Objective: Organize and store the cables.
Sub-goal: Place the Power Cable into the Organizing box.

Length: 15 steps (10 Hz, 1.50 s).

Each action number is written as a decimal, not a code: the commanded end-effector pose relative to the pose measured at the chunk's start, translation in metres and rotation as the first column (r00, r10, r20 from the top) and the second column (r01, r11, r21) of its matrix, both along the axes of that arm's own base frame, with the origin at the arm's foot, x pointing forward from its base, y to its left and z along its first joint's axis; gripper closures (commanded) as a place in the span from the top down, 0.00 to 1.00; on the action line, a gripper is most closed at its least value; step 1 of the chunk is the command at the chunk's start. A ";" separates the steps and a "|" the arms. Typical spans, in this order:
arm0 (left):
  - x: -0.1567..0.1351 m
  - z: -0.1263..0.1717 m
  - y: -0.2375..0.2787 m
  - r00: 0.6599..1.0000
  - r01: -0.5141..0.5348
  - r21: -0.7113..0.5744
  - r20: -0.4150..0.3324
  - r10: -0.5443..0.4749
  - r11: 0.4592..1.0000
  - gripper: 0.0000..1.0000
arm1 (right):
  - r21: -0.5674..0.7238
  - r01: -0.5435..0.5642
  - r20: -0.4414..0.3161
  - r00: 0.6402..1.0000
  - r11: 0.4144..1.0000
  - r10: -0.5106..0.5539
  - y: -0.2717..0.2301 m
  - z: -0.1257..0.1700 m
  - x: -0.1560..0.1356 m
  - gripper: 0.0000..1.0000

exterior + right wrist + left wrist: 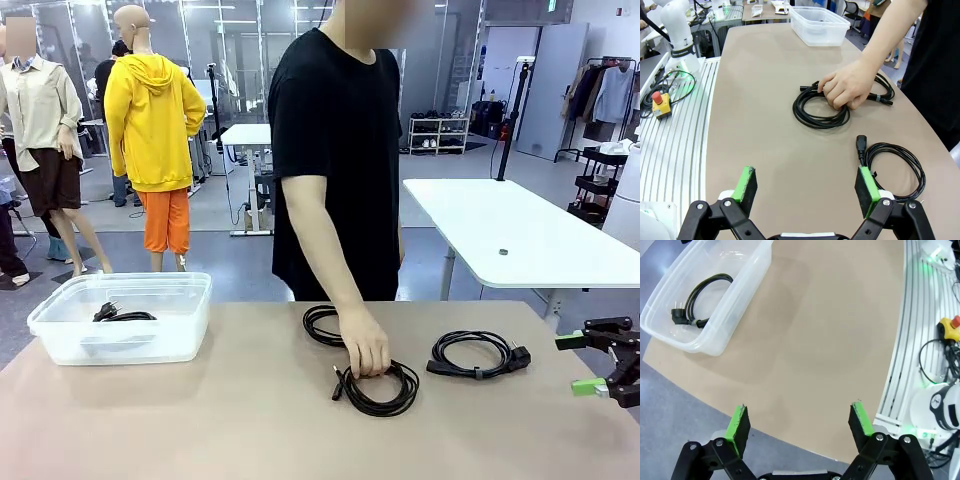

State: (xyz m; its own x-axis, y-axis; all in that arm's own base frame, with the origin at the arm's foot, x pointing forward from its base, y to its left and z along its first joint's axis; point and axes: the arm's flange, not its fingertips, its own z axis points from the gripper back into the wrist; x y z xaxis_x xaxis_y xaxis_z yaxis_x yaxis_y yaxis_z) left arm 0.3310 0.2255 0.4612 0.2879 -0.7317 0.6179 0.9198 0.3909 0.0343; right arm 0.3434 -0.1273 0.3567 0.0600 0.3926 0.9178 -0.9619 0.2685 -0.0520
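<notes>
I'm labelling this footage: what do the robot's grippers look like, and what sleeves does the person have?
The left gripper and right gripper are black bolted linkages, each with two fingers faced in bright green pads. The person wears a black short-sleeved T-shirt.

Table (250,430): plain tan, no pattern. Cables (478,356): all black. Tub (60,340), ten o'clock on the table: clear, faintly milky; black cord (122,316) inside. Person's shirt (330,150): plain black. Left gripper (800,412) and right gripper (580,363): black, bright green pads (737,422). Button box (950,327), three o'clock in left wrist view: yellow, red cap.
</notes>
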 end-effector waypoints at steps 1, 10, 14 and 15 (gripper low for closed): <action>0.000 -0.002 0.001 1.000 0.001 -0.017 0.015 -0.001 1.000 1.00 | -0.005 -0.008 -0.010 1.000 1.000 0.008 0.000 0.002 -0.002 1.00; 0.000 -0.002 0.001 1.000 0.001 -0.017 0.015 -0.001 1.000 1.00 | -0.633 -0.221 -0.410 0.909 0.742 -0.079 0.141 0.060 0.133 1.00; 0.000 -0.002 0.001 1.000 0.001 -0.017 0.015 -0.001 1.000 1.00 | -0.732 -0.201 -0.343 0.934 0.651 -0.097 0.167 0.010 0.163 1.00; 0.000 -0.002 0.001 1.000 0.001 -0.017 0.015 -0.001 1.000 1.00 | -0.723 -0.203 -0.347 0.933 0.661 -0.092 0.169 -0.003 0.169 1.00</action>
